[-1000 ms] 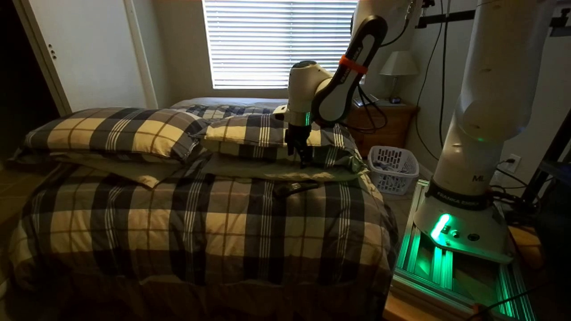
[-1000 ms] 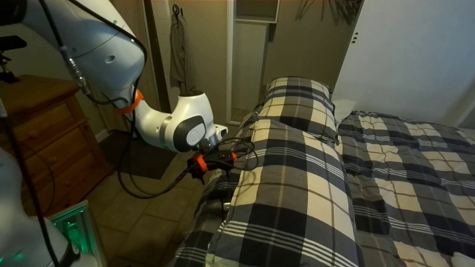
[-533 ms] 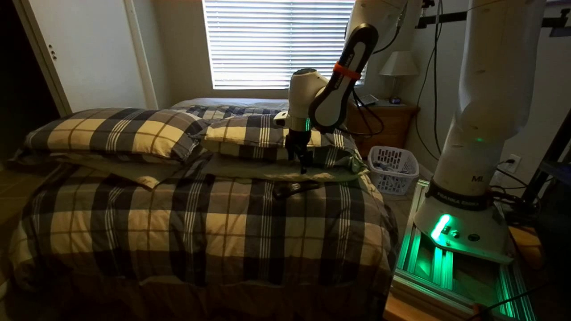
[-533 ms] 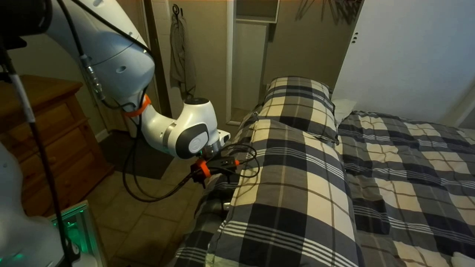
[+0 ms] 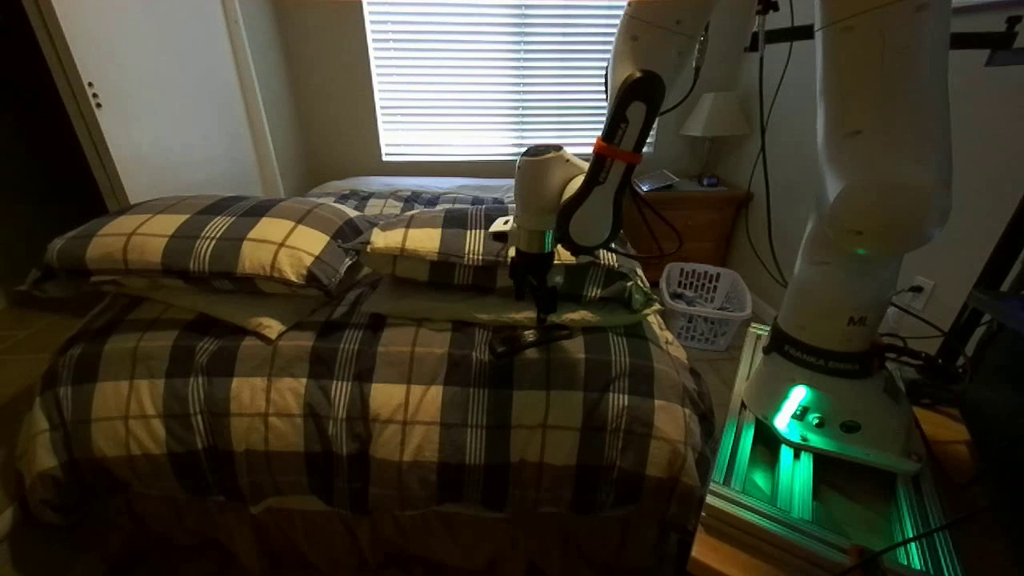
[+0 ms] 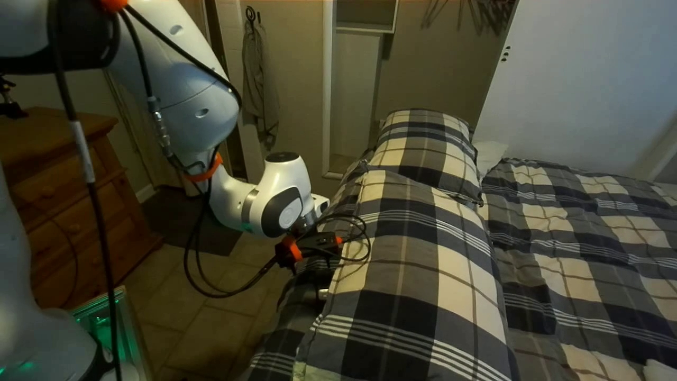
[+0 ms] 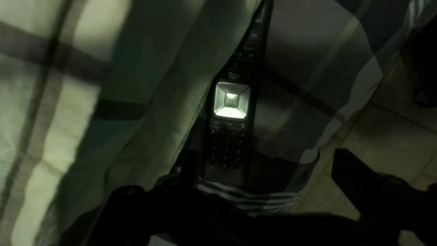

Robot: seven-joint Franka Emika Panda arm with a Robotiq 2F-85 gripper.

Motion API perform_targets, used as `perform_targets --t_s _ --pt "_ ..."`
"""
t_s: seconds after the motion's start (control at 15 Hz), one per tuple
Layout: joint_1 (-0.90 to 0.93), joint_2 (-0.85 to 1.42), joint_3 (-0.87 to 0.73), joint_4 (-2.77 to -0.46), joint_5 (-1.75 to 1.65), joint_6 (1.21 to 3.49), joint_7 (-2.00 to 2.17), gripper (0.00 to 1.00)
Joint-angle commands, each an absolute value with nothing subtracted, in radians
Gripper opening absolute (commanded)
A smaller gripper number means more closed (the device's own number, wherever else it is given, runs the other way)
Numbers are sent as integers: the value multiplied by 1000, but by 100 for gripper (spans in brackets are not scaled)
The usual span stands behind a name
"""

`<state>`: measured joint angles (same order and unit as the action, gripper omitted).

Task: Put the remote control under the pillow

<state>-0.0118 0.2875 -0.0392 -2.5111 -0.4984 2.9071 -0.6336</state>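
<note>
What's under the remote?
Plaid bedcover, going by what shows beside the remote in the wrist view. The patch directly beneath is covered, so can't be seen. Pale cloth also hides the remote's upper left edge there.

Pillow fabric (image 7: 175, 92) crowds 1 long edge of the remote control (image 7: 233, 102), leaving the other free.

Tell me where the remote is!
In an exterior view, the remote lies on the right part of the plaid bedcover, just in front of the right-hand pillow. The wrist view shows it mid-picture, pale cloth along its left side.
</note>
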Motion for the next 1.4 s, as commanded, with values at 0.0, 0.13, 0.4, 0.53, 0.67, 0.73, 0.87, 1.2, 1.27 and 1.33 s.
perform_targets --t_s 0.0,0.13,0.4,0.53,0.67,0.73,0.87,1.2,1.27,1.33 --pt "4 401 -49 -2442 -523 2953 -603 100" --pt "20 448 -63 -2410 -533 2961 -594 100" --pt "57 537 -96 -2342 -548 2979 -577 100" --pt "64 572 -100 -2315 -551 2988 -576 100" --pt "77 599 -110 -2291 -554 2992 -570 100" --pt "77 612 -110 -2280 -553 2994 -570 96" --pt "83 629 -115 -2264 -554 2991 -565 71" --pt "79 656 -119 -2237 -549 2980 -561 89" --pt "74 657 -113 -2236 -546 2979 -563 92" --pt "76 659 -115 -2234 -548 2979 -561 97"
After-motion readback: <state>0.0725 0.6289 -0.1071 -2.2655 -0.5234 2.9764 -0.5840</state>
